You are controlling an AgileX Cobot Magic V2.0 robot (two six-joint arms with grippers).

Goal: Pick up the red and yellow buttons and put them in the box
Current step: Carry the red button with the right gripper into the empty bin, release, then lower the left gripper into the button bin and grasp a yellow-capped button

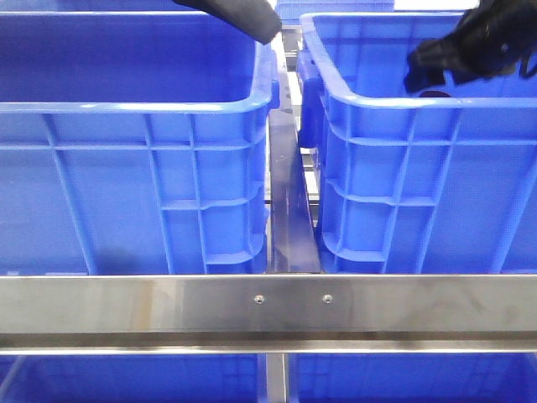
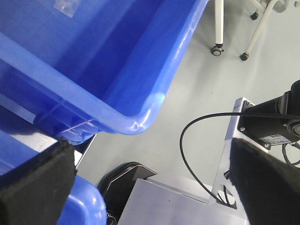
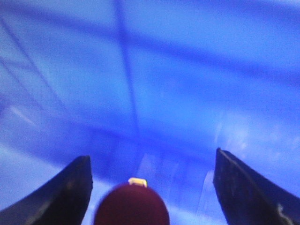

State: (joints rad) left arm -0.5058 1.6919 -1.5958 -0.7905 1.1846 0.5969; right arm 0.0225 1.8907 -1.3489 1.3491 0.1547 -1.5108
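Two alike deep blue boxes stand side by side, the left one [image 1: 126, 168] and the right one [image 1: 419, 185]. My right gripper [image 1: 428, 71] hangs over the right box's near rim. In the right wrist view it [image 3: 152, 157] is open inside blue walls. A dark red round button [image 3: 131, 206] sits low between the fingers, touching neither. A small pale yellow bit [image 3: 137, 181] shows just past it; I cannot tell what it is. My left gripper [image 1: 252, 18] is above the left box's right rim, open and empty [image 2: 150, 187].
A steel rail [image 1: 268, 306] crosses in front of the boxes, with a narrow gap and a metal divider [image 1: 289, 201] between them. More blue boxes sit below the rail. The left wrist view shows a box corner [image 2: 136, 124], grey floor, a black cable [image 2: 187, 159] and chair castors [image 2: 217, 49].
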